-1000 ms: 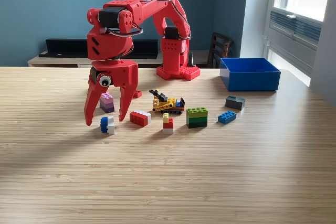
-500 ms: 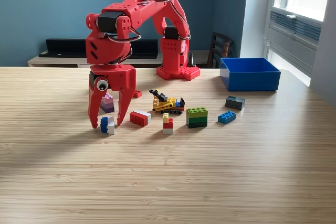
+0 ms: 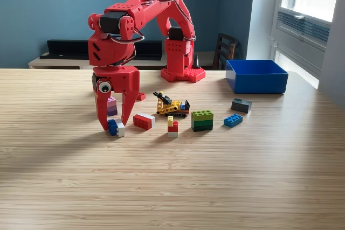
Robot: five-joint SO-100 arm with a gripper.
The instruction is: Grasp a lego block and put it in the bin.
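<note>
1. Jaws of the red arm (image 3: 114, 126) point straight down, tips at tabletop (image 3: 172, 187) level, closed most of the way around the blue-and-white lego block (image 3: 115, 127). One tip sits on the block's left side in the exterior view, the other at its right-rear edge. Whether both tips press firmly on the block cannot be told; nothing is lifted.
2. Target block rests on the tabletop at the exterior view's left of the brick cluster. The purple block (image 3: 111, 106) stands just behind the jaws; the red-and-white block (image 3: 143, 120) lies just to the right.
3. Bin (image 3: 256, 76) is blue and open-topped, at the far right in the exterior view, well apart from the jaws, beside the arm's base (image 3: 182, 74).
4. Step in hand, by my judgement: finishing the pinch. Close until both tips seat flat on opposite faces; the block looks skewed to the jaws, so it may rotate or squirt out.
5. Lift straight up before swinging, so as to clear the purple block and the yellow-and-black model (image 3: 172, 105) on the path to the bin.
6. Release only once the block is above the bin's opening, inside its walls.
</note>
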